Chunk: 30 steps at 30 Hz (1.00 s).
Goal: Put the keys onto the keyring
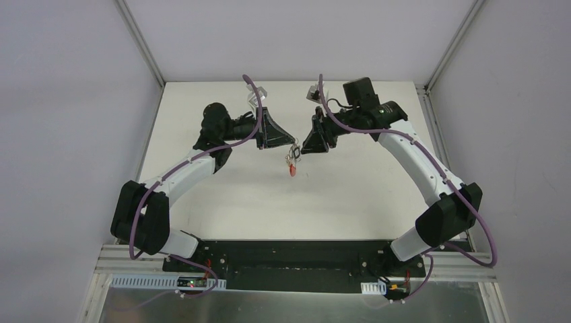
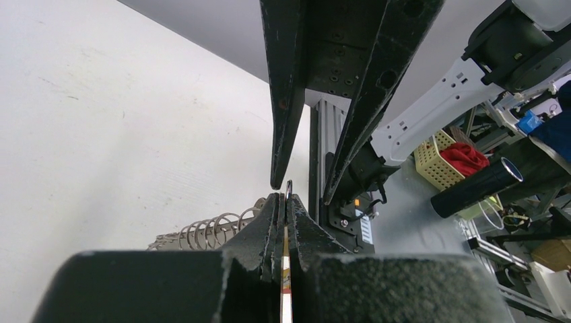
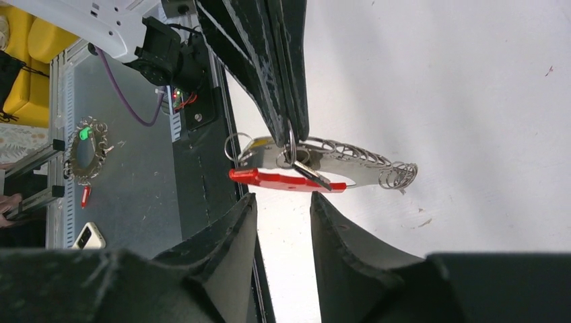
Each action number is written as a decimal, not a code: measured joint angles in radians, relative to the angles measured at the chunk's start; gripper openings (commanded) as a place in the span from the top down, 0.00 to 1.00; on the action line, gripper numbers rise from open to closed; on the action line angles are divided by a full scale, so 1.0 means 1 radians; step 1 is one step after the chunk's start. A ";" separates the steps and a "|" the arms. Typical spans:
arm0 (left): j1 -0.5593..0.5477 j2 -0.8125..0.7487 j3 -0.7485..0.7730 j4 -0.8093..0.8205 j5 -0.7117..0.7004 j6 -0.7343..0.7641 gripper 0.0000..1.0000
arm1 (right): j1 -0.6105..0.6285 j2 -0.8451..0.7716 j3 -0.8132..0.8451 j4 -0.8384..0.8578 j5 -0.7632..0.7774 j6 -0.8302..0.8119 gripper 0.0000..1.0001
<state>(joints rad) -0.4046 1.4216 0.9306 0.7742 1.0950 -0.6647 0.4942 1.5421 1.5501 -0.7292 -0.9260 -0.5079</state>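
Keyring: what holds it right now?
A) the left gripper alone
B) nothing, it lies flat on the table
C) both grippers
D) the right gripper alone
A: in the right wrist view the left gripper pinches one loop of the hanging keyring, while the right gripper is open and empty.

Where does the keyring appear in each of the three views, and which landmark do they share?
Top external: the keyring appears at the centre, just under the left gripper.
Left wrist: its wire loops and grey metal strip show, with a bit of red and yellow between the fingers, low centre, beside the left gripper.
Right wrist: centre, its red band lowest, under the left gripper.
Shared landmark: the left gripper, shut on the keyring.
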 measured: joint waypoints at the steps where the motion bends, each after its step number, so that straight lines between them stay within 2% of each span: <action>1: 0.000 0.001 -0.002 0.003 0.001 -0.003 1.00 | 0.000 0.002 0.005 0.002 -0.002 0.003 0.62; 7: -0.002 0.005 -0.010 0.015 0.005 -0.014 1.00 | 0.000 0.027 0.047 0.034 -0.013 0.035 0.63; 14: -0.003 0.014 -0.013 0.021 0.006 -0.027 1.00 | 0.001 0.048 0.048 0.045 -0.018 0.055 0.71; 25: -0.014 0.014 -0.014 0.030 0.014 -0.029 1.00 | 0.013 0.062 0.049 0.045 -0.025 0.063 0.76; 30: -0.013 0.015 -0.014 0.030 0.015 -0.028 1.00 | 0.013 0.066 0.049 0.045 -0.034 0.069 0.88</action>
<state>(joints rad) -0.4179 1.4364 0.9165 0.8040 1.1099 -0.6930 0.5076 1.6081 1.5990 -0.6846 -0.9604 -0.4389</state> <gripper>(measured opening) 0.009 0.186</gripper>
